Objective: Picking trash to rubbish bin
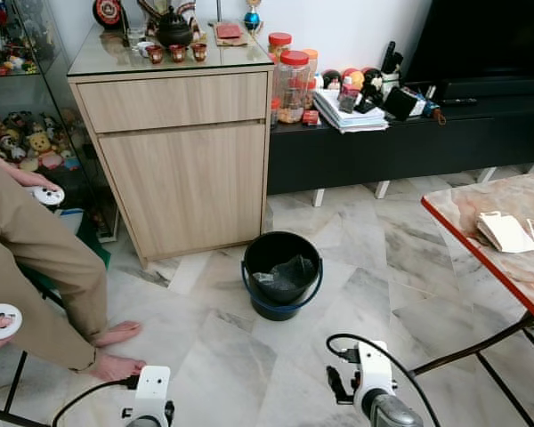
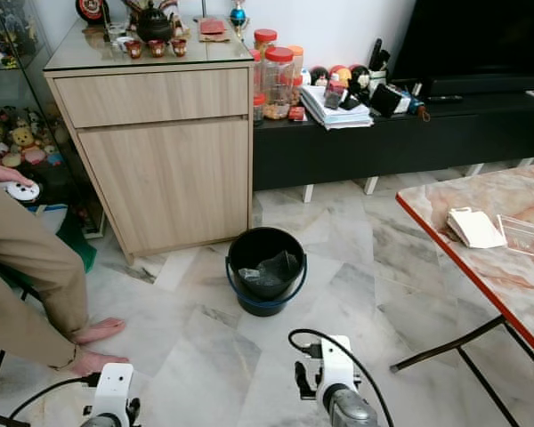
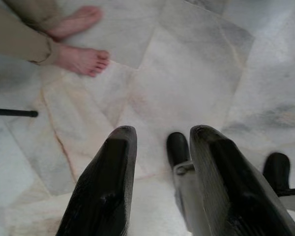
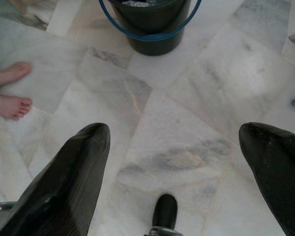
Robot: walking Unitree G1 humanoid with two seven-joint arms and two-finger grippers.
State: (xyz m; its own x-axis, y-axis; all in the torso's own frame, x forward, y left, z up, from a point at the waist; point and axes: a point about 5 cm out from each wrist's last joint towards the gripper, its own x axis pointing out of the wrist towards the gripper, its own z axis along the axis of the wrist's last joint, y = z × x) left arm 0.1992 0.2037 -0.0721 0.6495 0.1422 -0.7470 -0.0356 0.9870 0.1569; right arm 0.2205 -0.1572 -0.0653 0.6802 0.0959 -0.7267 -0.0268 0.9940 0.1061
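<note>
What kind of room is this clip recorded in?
Most likely a home living room: a wooden cabinet with a tea set, a low black TV console under a large screen, and a marble floor with a black bucket.

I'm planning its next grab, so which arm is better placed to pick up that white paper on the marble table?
Right, probably. The white paper lies on the marble table at the robot's right, the right tool's side; its fingers are spread wide open. The left tool hangs over bare floor by the person's feet.

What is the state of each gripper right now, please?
Left gripper: open, empty, above the marble floor.
Right gripper: open wide, empty, short of the black bucket.
</note>
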